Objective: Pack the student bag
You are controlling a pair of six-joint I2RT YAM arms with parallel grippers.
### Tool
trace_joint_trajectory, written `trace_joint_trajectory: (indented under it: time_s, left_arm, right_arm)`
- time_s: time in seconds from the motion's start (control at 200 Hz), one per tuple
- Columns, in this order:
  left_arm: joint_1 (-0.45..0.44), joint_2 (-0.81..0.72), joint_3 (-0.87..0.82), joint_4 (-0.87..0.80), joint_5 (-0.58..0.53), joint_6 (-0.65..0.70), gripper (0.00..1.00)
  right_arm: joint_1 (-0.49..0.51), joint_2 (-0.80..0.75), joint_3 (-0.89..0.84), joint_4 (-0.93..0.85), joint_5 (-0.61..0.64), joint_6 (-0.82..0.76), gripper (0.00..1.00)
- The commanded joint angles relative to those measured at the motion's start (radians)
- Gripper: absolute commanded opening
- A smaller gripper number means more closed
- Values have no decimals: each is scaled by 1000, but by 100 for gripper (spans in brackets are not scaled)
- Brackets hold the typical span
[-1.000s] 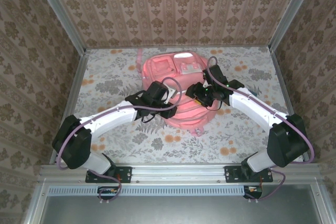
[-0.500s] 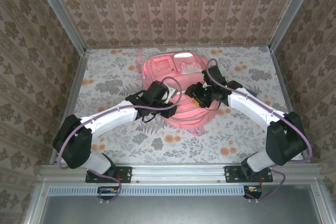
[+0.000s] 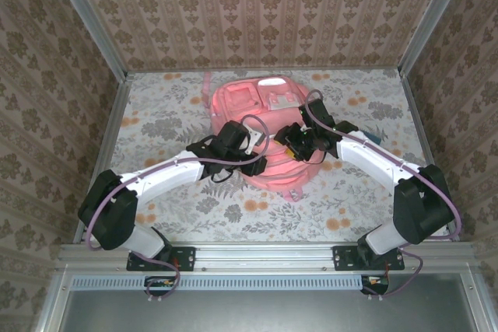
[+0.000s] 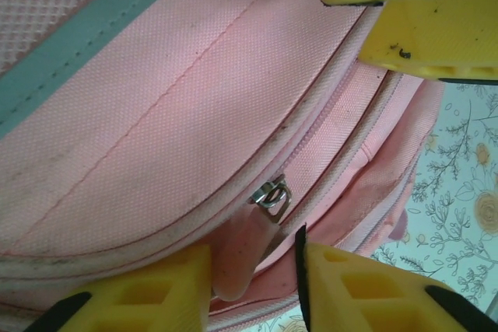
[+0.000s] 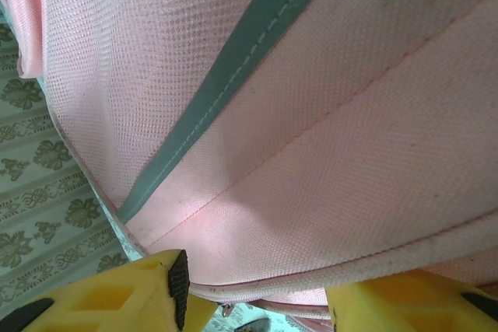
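The student bag (image 3: 257, 103), salmon pink, lies flat in the middle of the table with both grippers over its near half. In the left wrist view my left gripper (image 4: 253, 258) stands open around a pink zipper pull (image 4: 237, 262) that hangs from a metal slider (image 4: 272, 193). The pull rests against the left finger and is apart from the right pad. My right gripper (image 5: 257, 289) is half open at the bag's piped front edge (image 5: 311, 281), with fabric filling the gap between its fingers. Its yellow fingers (image 4: 420, 36) show at the top right of the left wrist view.
The floral tablecloth (image 3: 163, 106) runs bare on both sides of the bag. Patterned walls (image 3: 257, 13) close in the back and both sides. A pink strap (image 3: 206, 83) trails off the bag's far left corner.
The right gripper has edged slightly left over the bag. The left arm has barely moved.
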State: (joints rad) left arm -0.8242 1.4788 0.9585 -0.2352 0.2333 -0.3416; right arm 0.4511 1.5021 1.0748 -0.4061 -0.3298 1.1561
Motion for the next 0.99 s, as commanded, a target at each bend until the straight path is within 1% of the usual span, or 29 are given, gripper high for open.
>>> trace_joint_trajectory:
  time_s: [0.0,0.11,0.275,0.355,0.51,0.675,0.9,0.99]
  left_arm:
    - [-6,1,4,40,-8,-6,38]
    - [-5,18,22,29,-46,-2,37]
    - [-5,43,39,23,-58,4,30]
    - [-6,45,38,32,-55,10,22]
    - [-6,14,24,26,-99,33,0]
    - [-5,-48,-5,-24,-164,68,0]
    - [17,-112,-47,-138,-266,80,0]
    - [44,-127,-69,-153,-295,67,0]
  right_arm:
    - [-4,2,-12,2,7,27,50]
    - [-5,0,-11,0,8,28,50]
    - [-5,-1,-16,4,2,39,50]
    - [-5,-1,-16,4,1,40,50]
    - [-5,-3,-16,-12,25,37,49]
    - [-5,1,-16,-20,68,37,39]
    - [-14,0,22,-42,114,14,18]
    - [-18,-5,25,-45,119,8,15]
